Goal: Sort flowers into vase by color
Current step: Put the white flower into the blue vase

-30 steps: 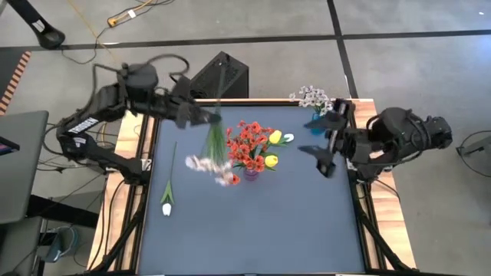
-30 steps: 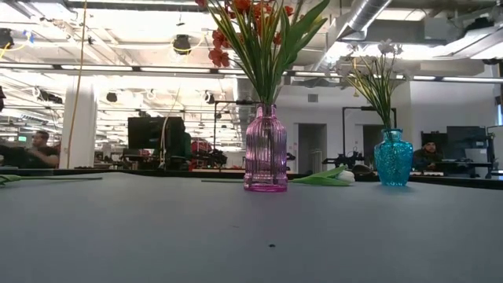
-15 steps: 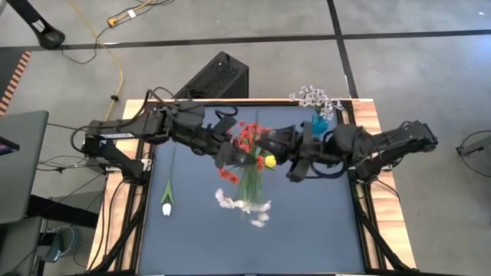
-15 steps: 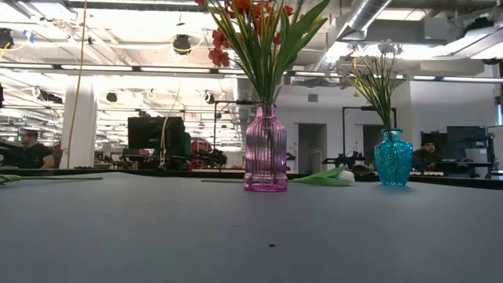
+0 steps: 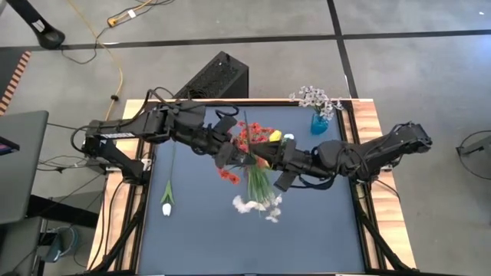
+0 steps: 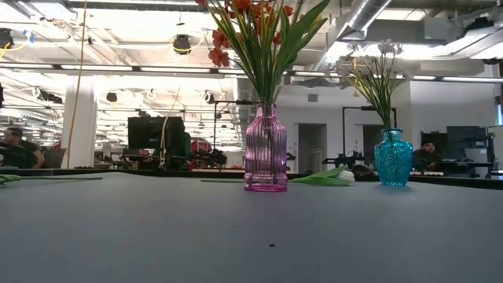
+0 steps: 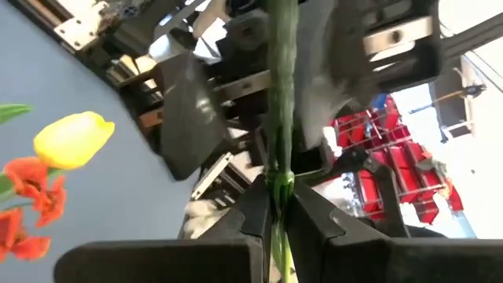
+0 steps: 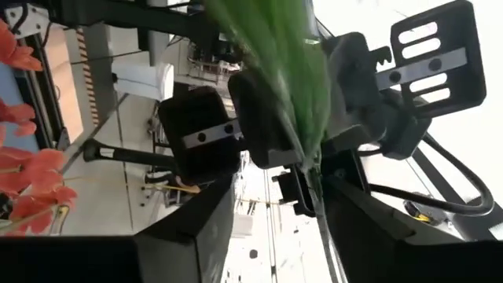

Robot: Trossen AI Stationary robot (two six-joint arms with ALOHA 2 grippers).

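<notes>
A spray of tiny white-lilac blossoms [image 5: 257, 204] on green stems hangs in the air over the table's middle, with my left gripper [image 5: 239, 157] shut on its stems. My right gripper [image 5: 265, 169] has come in from the right and is open, its fingers standing on either side of the same stems [image 8: 275, 55]. Just behind them a pink vase [image 6: 266, 149] holds red flowers [image 5: 249, 136] and a yellow tulip [image 5: 275, 136]. A blue vase [image 6: 393, 157] at the far right holds another white-lilac spray [image 5: 313, 97]. My left gripper pinches the spray's green stem [image 7: 277, 157] between its two fingers, which come roughly level from the table's left and lie across it. The spray is lifted clear of the table, its blossom end [image 5: 257, 204] pointing toward the near edge.
One white tulip [image 5: 166, 205] lies on the table's left side, its stem running toward the far edge. Another white tulip [image 6: 330, 178] lies between the two vases. A black box [image 5: 219, 77] stands beyond the far edge. People sit in the room behind.
My left gripper has carried the spray from just left of the table's middle to its middle, over the pink vase, and the blossom end has swung toward the near edge. My right gripper has come from the right edge toward the middle, rolling, and now straddles the stems.
</notes>
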